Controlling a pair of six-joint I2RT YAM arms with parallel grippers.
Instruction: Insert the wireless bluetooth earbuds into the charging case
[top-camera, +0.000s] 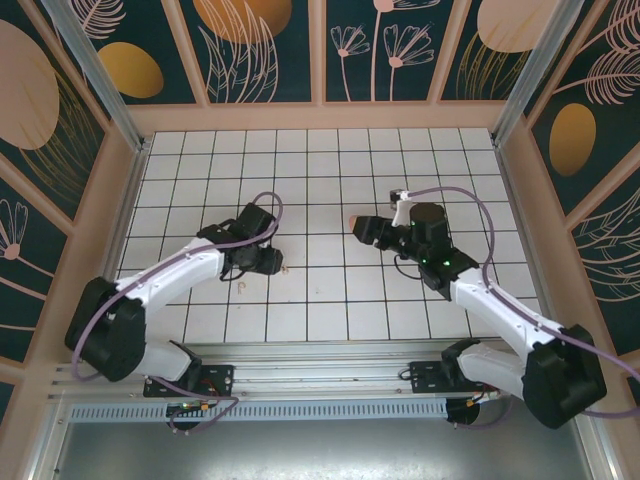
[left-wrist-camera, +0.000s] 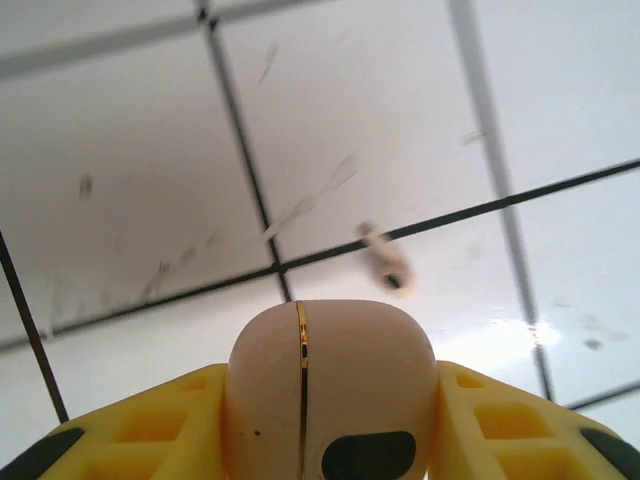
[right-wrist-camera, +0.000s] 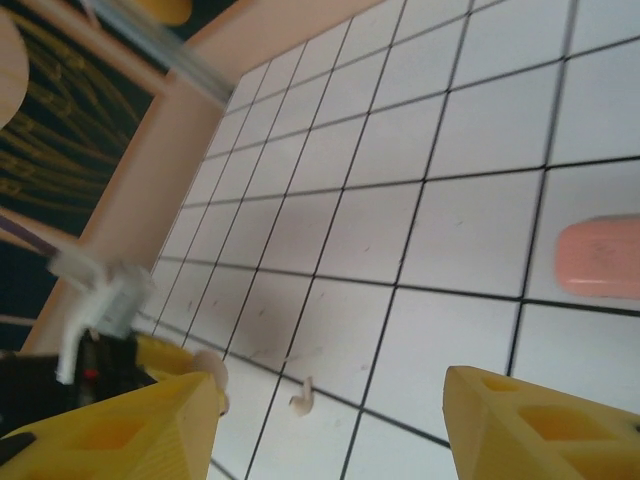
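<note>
My left gripper (left-wrist-camera: 330, 372) is shut on a cream-beige charging case (left-wrist-camera: 362, 325) with a gold seam and a dark oval on its face. The yellow fingers (left-wrist-camera: 150, 425) press both of its sides. Just beyond it a cream earbud (left-wrist-camera: 385, 263) lies on the white tiles. The right wrist view has the same earbud (right-wrist-camera: 303, 397) low on the floor, between the spread tips of my right gripper (right-wrist-camera: 328, 378), which is open and holds nothing. From above, the left gripper (top-camera: 272, 262) and right gripper (top-camera: 362, 228) face each other mid-table.
A coral-pink rounded case (right-wrist-camera: 598, 256) lies on a tile to the right, seen from above just ahead of the right gripper as the pink case (top-camera: 352, 222). A small cream bit (top-camera: 241, 287) lies near the left arm. Wooden walls (top-camera: 320, 116) ring the tiled floor.
</note>
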